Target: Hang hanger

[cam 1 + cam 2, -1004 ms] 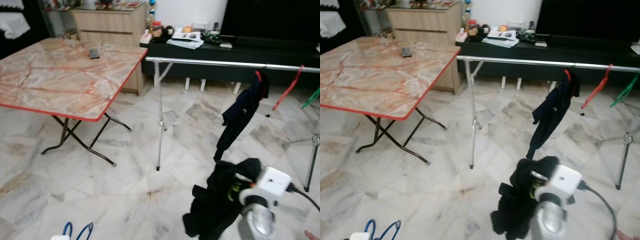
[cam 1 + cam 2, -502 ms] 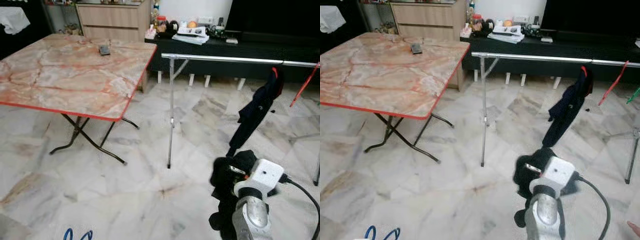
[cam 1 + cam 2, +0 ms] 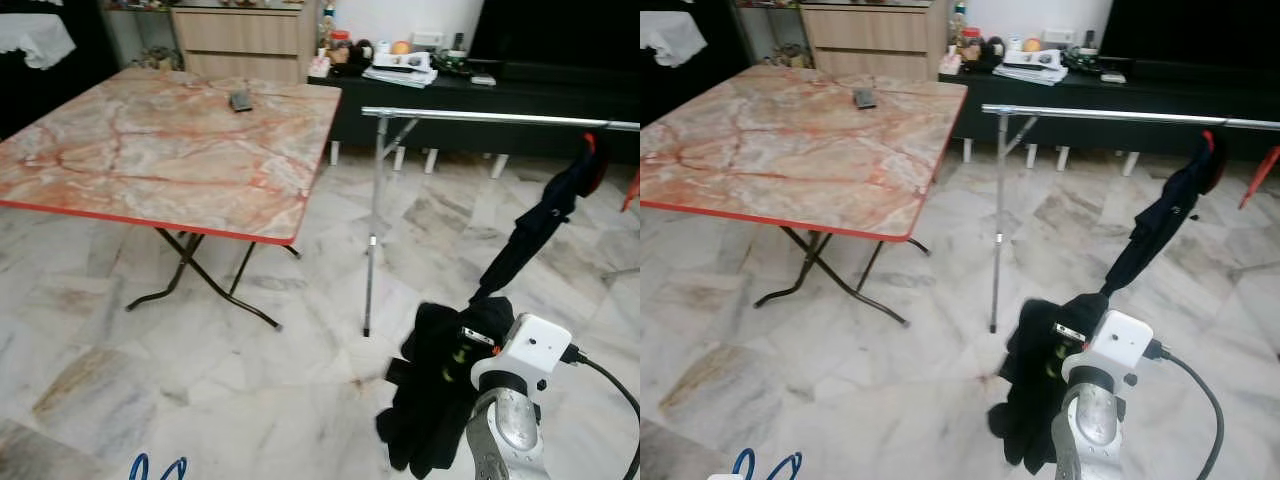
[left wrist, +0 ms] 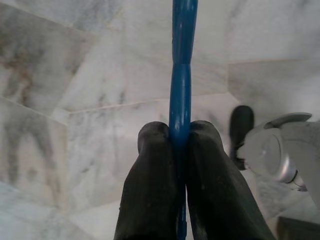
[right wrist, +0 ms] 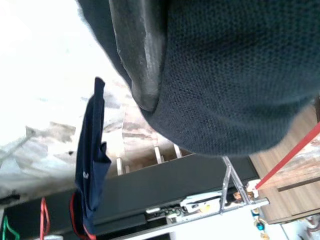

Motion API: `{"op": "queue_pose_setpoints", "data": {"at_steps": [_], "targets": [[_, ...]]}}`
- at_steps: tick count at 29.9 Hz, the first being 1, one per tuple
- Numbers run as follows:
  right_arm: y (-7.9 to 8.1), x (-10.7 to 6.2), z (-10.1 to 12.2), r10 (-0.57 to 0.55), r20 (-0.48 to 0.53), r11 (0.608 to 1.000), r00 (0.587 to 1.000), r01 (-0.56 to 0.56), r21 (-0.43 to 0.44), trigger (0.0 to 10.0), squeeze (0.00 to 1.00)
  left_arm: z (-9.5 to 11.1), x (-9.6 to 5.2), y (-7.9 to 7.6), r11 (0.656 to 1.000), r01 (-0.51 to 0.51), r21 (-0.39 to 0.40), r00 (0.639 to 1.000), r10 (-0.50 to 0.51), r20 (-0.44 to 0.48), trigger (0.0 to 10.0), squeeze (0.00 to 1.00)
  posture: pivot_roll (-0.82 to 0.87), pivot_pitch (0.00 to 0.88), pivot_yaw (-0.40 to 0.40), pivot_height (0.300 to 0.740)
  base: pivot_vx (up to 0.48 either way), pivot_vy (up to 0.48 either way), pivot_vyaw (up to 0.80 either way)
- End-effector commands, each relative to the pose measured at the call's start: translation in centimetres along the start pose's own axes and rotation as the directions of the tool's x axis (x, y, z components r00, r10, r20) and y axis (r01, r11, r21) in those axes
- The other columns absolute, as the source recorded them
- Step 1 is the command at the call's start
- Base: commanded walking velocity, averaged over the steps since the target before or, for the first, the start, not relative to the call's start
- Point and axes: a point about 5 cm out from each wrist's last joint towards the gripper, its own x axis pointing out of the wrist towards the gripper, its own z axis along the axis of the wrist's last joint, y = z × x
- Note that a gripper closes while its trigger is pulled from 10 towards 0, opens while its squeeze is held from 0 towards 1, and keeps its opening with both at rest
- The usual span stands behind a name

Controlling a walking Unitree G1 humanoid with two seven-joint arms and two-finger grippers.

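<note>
left gripper point(image 4: 179, 150) pinches the blue hanger point(image 4: 180, 70) low over the floor; right gripper point(image 3: 455, 360) carries a dark garment point(image 3: 430, 400), grip hidden. hanger likely light, stiff, slick: hold near hook. rail point(image 3: 500, 117) ahead.

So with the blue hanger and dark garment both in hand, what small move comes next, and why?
Probably step left, toward the marble-topped table. It is across the floor, while the left tool pinches the blue hanger and the right tool carries the dark garment.
</note>
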Motion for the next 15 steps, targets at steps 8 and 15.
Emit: {"op": "queue_pose_setpoints", "data": {"at_steps": [8, 15], "targets": [[-0.38, 0.3, 0.62, -0.02, 0.03, 1.0, 0.999, 0.02, 0.005, 10.0, 0.0, -0.22, -0.01, 0.06, 1.0, -0.013, -0.013, 1.0, 0.013, -0.017, 10.0, 0.0, 0.09, 0.08, 0.022, 0.74, 0.0, 0.359, 0.0], [0.17, 0.49, 1.03, 0.002, 0.041, 1.0, 0.999, -0.002, 0.004, 10.0, 0.0, -0.36, -0.01, -0.2, 1.0, -0.006, -0.02, 1.0, 0.006, -0.02, 10.0, 0.0, 0.05, 0.089, 0.02, 0.74, 0.0, 0.355, 0.0]]}}
